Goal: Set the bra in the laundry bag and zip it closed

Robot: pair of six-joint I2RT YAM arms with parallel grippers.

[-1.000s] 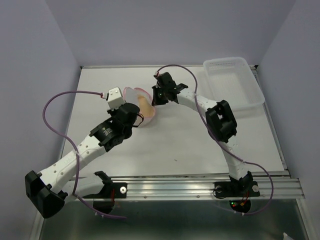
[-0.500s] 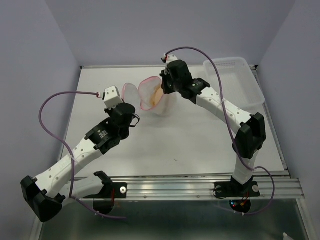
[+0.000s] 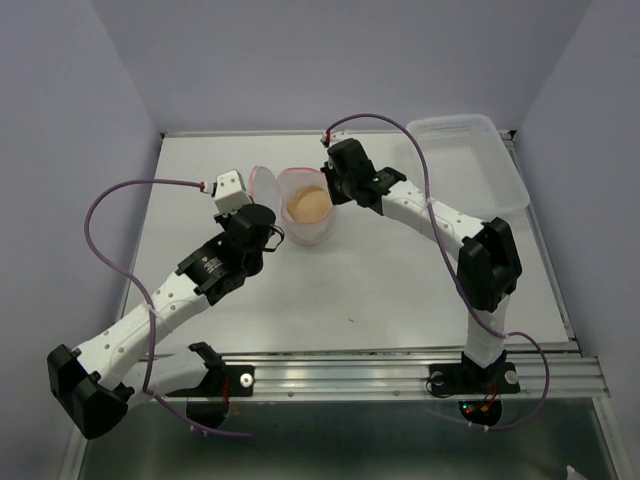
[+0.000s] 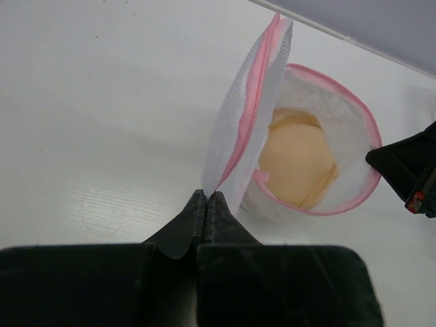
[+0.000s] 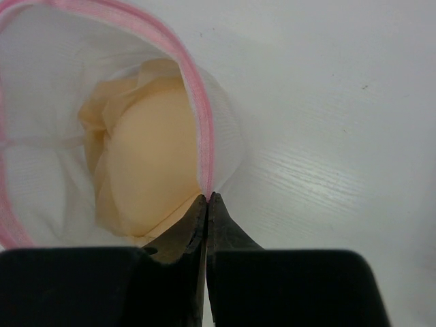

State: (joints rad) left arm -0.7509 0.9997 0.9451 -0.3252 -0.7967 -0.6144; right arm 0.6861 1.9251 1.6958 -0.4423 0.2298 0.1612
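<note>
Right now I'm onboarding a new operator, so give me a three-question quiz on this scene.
1. True or false: the peach padded bra lies inside the round white mesh laundry bag.
2. The left gripper pinches: A) the bag's pink-edged lid flap B) the bra C) nothing.
3. What does the right gripper hold?
Key: 1 true; 2 A; 3 the bag's pink rim.

Our left arm (image 3: 190,285) stretches forward, elbow well behind its jaws, pinched together; our right arm (image 3: 440,222) arches leftward, jaws pinched too.
</note>
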